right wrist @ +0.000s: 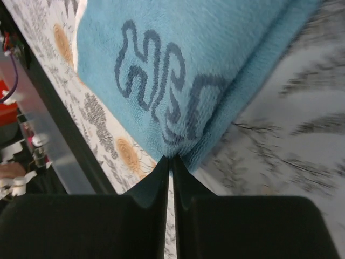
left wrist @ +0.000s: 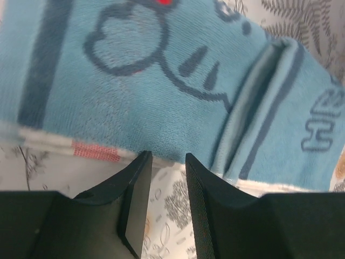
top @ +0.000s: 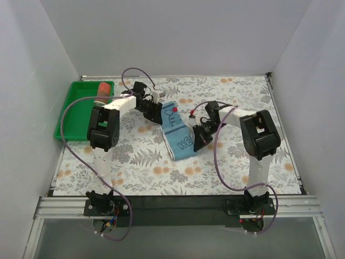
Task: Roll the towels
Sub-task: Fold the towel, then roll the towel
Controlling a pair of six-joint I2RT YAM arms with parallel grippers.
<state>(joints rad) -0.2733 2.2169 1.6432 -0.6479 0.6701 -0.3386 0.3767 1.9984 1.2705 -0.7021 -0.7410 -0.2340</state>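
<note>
The light blue towel (top: 177, 131) with dark cartoon print lies as a long strip in the middle of the table. My left gripper (top: 156, 103) is at its left edge. In the left wrist view the jaws (left wrist: 168, 160) stand a little apart, tips at the towel's (left wrist: 135, 91) hem, with only tablecloth between them. My right gripper (top: 200, 138) is at the strip's right edge near its near end. In the right wrist view it (right wrist: 172, 159) is shut on a folded edge of the towel (right wrist: 178, 65). The rust-red towel (top: 105, 87) lies as a roll in the green tray.
The green tray (top: 73, 116) stands at the far left of the flower-print tablecloth. A raised fold (left wrist: 259, 108) runs across the blue towel. White walls close in the left, back and right; a metal rail (top: 178, 206) runs along the near edge.
</note>
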